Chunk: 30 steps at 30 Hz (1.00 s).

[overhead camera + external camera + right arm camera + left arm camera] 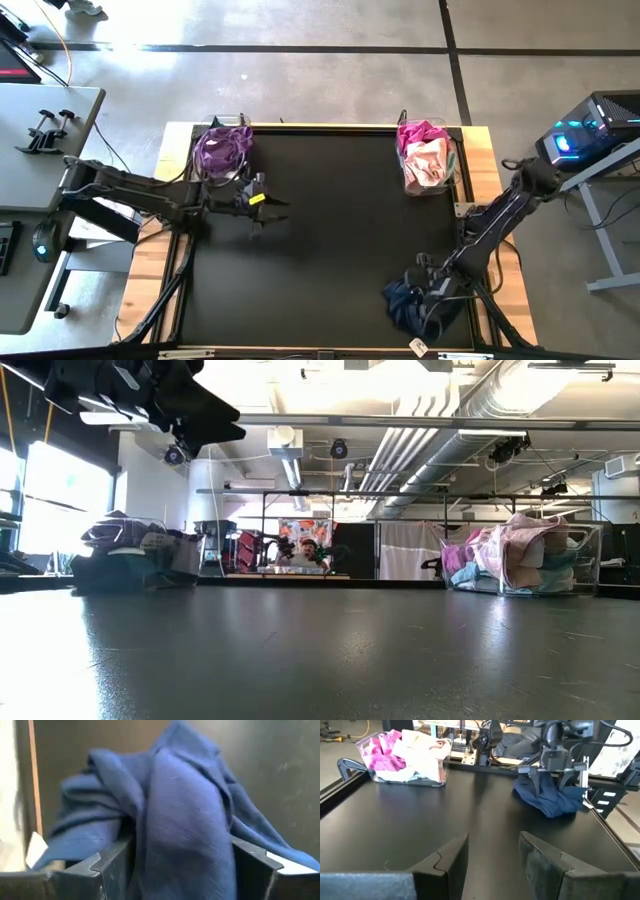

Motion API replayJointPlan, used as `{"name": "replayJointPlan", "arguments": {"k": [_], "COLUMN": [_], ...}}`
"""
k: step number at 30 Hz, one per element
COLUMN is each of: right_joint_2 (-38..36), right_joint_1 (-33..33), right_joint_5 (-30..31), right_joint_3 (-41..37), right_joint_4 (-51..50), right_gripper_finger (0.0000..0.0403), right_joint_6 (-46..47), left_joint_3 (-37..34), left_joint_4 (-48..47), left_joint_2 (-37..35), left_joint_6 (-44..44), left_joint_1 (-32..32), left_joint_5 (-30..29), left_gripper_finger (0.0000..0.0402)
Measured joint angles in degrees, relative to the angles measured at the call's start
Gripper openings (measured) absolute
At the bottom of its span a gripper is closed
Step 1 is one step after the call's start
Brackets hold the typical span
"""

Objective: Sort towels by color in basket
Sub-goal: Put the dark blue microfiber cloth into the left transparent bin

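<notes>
The right hand (432, 305) is positioned low over the navy towel (408, 303) at the near right corner of the black counter (330, 240). Its 2 fingers (100, 865) stand wide apart on either side of a raised fold of the cloth; the fold lies between them, and the pictures do not show whether it is gripped. A white tag (36, 849) shows at the towel's edge.

The left hand (262, 203) hovers above the counter's left side, just beside the basket of purple towels (222, 150). Its fingers (445, 865) are partly open and hold nothing.

A clear basket (428, 160) at the far right corner contains magenta and peach-pink towels (402, 752). The 2 baskets are well apart.
</notes>
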Motion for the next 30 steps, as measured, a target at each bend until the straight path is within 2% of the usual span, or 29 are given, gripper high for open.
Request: {"name": "replayJointPlan", "arguments": {"k": [5,9,12,18,20,24,30], "right_joint_2": [-0.03,-0.15,0.03,0.07,0.07,0.04,0.07], "right_joint_1": [0.90,0.79,0.68,-3.51,-7.03,-16.43,-30.32], "right_joint_5": [-0.21,2.34,9.76,26.07,29.64,27.23,19.24], "right_joint_3": [-4.37,-5.82,-6.58,-8.79,-9.85,-13.52,-16.18], "right_joint_4": [1.60,2.67,4.66,8.99,11.18,20.58,42.88], "right_gripper_finger": [0.0248,0.0198,0.0144,0.0022,0.0009,0.0021,0.0006], "right_joint_6": [-0.98,-0.98,-1.21,-2.53,-3.52,-10.98,-30.51], "left_joint_3": [0.00,0.00,0.00,0.00,0.07,0.04,0.04], "left_joint_4": [1.23,1.28,1.66,4.88,6.87,9.04,16.90], "left_joint_2": [1.24,1.77,1.92,3.93,5.10,8.36,15.68], "left_joint_6": [-0.03,-0.02,2.56,13.83,16.38,22.24,28.29], "left_joint_1": [-0.42,-1.12,-2.43,-8.53,-9.65,-10.37,-10.33], "left_joint_5": [-0.24,-1.48,-4.42,-19.31,-20.66,-18.53,-8.33], "left_gripper_finger": [0.0161,0.0161,0.0161,0.0161,0.0161,0.0161,0.0161]}}
